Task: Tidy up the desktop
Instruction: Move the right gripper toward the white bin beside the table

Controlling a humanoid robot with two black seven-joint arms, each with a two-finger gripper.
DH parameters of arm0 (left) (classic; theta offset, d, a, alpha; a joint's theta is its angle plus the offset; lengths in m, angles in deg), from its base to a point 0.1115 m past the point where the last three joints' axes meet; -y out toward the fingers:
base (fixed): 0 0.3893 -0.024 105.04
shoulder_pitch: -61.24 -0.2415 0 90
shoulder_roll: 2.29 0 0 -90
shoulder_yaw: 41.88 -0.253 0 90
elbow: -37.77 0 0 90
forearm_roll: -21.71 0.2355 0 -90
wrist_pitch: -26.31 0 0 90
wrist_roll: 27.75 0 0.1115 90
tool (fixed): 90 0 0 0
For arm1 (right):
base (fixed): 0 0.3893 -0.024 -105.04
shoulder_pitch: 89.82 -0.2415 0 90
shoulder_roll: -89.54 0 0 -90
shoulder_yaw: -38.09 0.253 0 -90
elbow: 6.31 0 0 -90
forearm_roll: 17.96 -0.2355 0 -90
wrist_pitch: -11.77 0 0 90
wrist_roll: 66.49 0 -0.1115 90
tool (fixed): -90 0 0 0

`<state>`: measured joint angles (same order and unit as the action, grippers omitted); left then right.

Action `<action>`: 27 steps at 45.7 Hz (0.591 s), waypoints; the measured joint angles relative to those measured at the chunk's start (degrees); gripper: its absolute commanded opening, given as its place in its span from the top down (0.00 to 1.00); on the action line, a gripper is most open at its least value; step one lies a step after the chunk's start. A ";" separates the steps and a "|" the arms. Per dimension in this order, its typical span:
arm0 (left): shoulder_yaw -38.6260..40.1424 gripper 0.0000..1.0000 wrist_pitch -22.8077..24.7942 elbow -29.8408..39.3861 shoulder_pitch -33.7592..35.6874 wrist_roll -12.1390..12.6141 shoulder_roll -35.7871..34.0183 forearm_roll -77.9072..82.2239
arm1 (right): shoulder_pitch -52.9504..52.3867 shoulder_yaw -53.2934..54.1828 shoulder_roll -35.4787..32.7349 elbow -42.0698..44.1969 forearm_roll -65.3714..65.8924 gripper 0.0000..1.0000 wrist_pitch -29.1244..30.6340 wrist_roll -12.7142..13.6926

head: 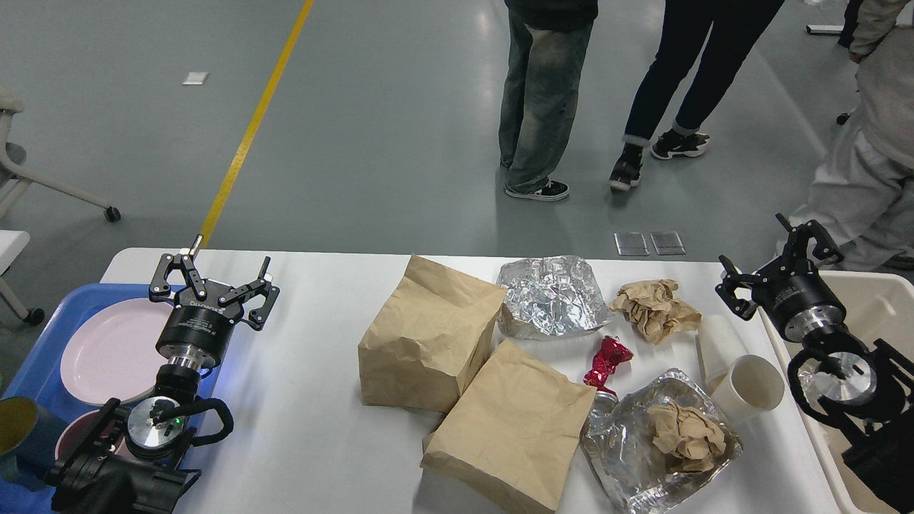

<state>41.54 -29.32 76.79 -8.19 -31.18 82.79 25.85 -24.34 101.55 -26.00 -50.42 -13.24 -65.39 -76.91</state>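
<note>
The white desktop (307, 400) carries two brown paper bags (428, 335) (514, 428), a crumpled foil sheet (553, 296), a crumpled brown paper ball (653, 307), a red foil wrapper (607, 360), a foil tray with brown paper in it (664, 439) and a tipped white paper cup (742, 378). My left gripper (213, 280) is open and empty above the desktop's left end, next to the blue tray. My right gripper (777, 258) is open and empty above the desktop's far right corner, at the beige bin's edge.
A blue tray (43, 343) at the left holds a pink plate (107, 350), a pink bowl (75, 439) and a dark cup (21, 435). A beige bin (889, 307) stands at the right. Several people (543, 93) stand on the floor beyond the desktop.
</note>
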 measured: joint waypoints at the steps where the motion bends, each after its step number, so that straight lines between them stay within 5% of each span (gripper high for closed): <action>1: 0.00 0.03 0.00 0.00 0.00 0.00 0.00 0.00 | -0.19 0.10 -0.01 -0.01 0.00 0.00 -0.30 -0.09; 9: 0.00 0.03 0.00 0.00 0.00 0.00 0.00 0.01 | -2.01 -0.38 -0.76 -0.42 0.02 0.00 -2.24 -0.23; 17: 0.00 0.03 0.00 0.00 0.00 0.00 0.00 0.01 | -2.29 -7.22 -8.88 -3.34 0.05 0.00 -1.93 -0.24; 27: 0.00 0.04 0.00 0.00 0.01 0.00 -0.01 -0.01 | -19.82 -39.79 -19.59 -3.65 -0.09 0.00 0.63 -0.21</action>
<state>41.54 -29.32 76.79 -8.18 -31.18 82.79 25.84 -44.16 61.76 -45.58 -54.07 -13.33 -64.76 -77.12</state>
